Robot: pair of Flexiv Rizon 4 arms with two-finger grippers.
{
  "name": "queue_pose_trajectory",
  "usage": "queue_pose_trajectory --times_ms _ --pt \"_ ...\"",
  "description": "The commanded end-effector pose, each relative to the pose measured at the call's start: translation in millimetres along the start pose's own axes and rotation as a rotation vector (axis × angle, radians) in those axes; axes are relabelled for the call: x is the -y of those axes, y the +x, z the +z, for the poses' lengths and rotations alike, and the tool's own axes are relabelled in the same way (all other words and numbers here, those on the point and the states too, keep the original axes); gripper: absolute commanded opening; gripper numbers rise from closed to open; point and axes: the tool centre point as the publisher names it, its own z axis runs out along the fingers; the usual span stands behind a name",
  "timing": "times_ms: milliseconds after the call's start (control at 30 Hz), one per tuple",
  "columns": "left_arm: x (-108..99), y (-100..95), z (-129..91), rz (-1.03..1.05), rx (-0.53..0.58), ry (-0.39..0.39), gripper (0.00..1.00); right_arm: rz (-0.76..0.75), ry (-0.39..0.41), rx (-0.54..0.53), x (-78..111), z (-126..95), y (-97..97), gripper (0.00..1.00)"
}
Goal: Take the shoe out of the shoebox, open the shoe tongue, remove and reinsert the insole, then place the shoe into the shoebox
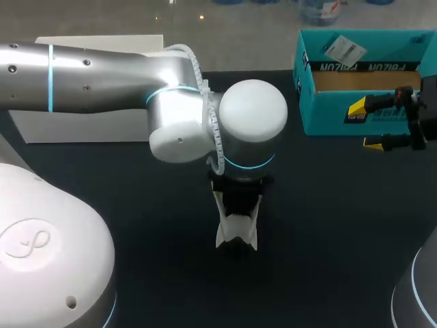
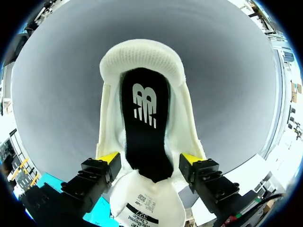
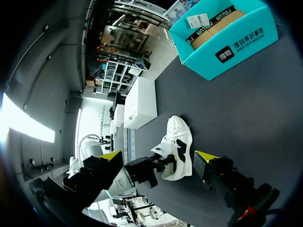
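Note:
A white shoe (image 2: 142, 56) stands on the dark table, heel pointing away from my left gripper (image 2: 150, 158). A black insole (image 2: 144, 118) with a white logo lies inside it. The white tongue (image 2: 147, 205) is folded back under the gripper. The left gripper's fingers stand wide apart over the shoe's opening, one at each side, holding nothing. In the head view the shoe (image 1: 235, 229) peeks out below my left wrist at mid-table. My right gripper (image 1: 365, 126) hovers open and empty in front of the teal shoebox (image 1: 328, 116) at the back right.
A white box (image 1: 68, 126) lies at the back left, partly behind my left arm. In the right wrist view the shoebox (image 3: 222, 52) stands open, far beyond the shoe (image 3: 180, 146).

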Motion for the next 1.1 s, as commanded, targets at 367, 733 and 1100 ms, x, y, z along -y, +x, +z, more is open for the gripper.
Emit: queue_pose_trajectory --times_ms 367,733,1100 --pt "-17.6 6.3 -14.3 -0.030 0.010 -0.015 1.00 0.002 -0.001 0.005 0.6 0.8 0.6 1.00" --pt "-41.7 2.9 -25.6 -0.067 0.010 -0.046 1.00 0.002 -0.001 0.005 0.6 0.8 0.6 1.00" --pt "-53.8 9.5 -34.1 -0.215 0.044 -0.036 0.00 0.002 -0.001 0.005 0.6 0.8 0.6 1.00"
